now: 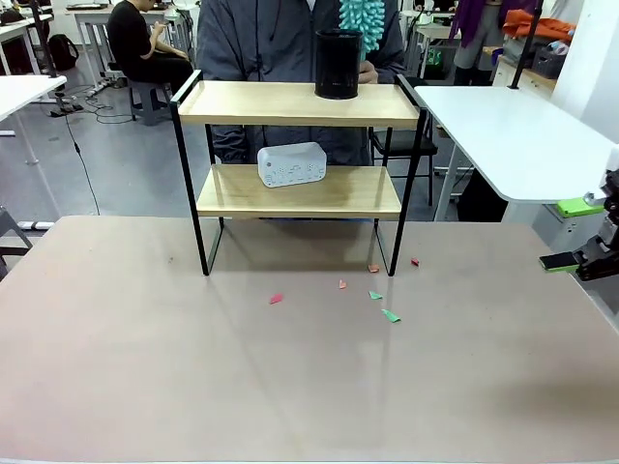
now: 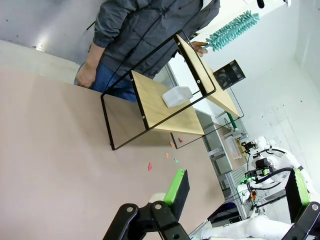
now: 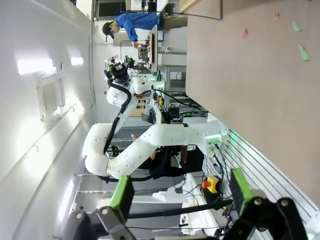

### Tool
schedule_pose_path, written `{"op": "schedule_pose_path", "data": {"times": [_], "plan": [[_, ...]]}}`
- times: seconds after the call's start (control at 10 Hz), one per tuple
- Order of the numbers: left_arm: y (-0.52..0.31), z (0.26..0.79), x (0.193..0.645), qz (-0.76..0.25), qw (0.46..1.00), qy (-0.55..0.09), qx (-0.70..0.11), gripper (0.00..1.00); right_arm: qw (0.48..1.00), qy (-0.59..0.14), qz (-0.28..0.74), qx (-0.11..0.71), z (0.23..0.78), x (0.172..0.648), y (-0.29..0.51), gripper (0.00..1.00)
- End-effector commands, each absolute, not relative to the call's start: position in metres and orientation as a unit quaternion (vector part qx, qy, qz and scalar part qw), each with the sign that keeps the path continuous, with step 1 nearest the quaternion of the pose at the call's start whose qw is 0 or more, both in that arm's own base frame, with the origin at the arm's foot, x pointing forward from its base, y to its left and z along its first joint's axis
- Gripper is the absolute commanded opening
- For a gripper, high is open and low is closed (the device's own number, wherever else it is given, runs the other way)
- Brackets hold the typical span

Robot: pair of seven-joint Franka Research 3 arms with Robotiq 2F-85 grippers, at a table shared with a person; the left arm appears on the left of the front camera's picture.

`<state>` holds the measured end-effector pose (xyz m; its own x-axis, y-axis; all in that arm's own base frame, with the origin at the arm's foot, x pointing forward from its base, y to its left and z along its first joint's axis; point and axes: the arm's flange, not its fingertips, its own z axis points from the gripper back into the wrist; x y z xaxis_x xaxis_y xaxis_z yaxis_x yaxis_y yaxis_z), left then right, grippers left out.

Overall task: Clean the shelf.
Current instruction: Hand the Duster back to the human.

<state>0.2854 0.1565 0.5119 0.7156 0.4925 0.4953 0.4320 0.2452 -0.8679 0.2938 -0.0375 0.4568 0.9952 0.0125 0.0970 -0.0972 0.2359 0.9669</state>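
The shelf (image 1: 290, 104) stands at the table's far edge with two wooden boards in a black frame, and it appears tilted in the left wrist view (image 2: 150, 100). On its top board is a black cylinder (image 1: 338, 63); a white box (image 1: 291, 164) lies on the lower board. Behind it a person holds a teal duster (image 1: 363, 14) above the top board. My right gripper (image 1: 569, 234) hangs open at the table's right edge, far from the shelf. My left gripper (image 2: 237, 187) is open with nothing between its fingers, well back from the shelf. The right gripper (image 3: 180, 189) holds nothing.
Small paper scraps lie on the table in front of the shelf's right legs: red (image 1: 276, 299), orange (image 1: 342, 284), green (image 1: 391, 315). A white side table (image 1: 522, 135) stands at the right rear. The person's hand (image 2: 200, 47) rests by the top board.
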Motion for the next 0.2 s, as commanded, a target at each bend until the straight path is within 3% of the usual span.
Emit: {"op": "schedule_pose_path", "data": {"times": [0.0, 0.1], "plan": [[0.1569, 0.5145, 0.2830, 0.021, 0.693, -0.373, -0.617, 1.00, 0.787, -0.035, 0.035, 0.615, 0.4577, 0.2947, -0.0373, 1.00], [0.1569, 0.5145, 0.2830, 0.021, 0.693, -0.373, -0.617, 1.00, 0.787, -0.035, 0.035, 0.615, 0.4577, 0.2947, -0.0373, 1.00]]}}
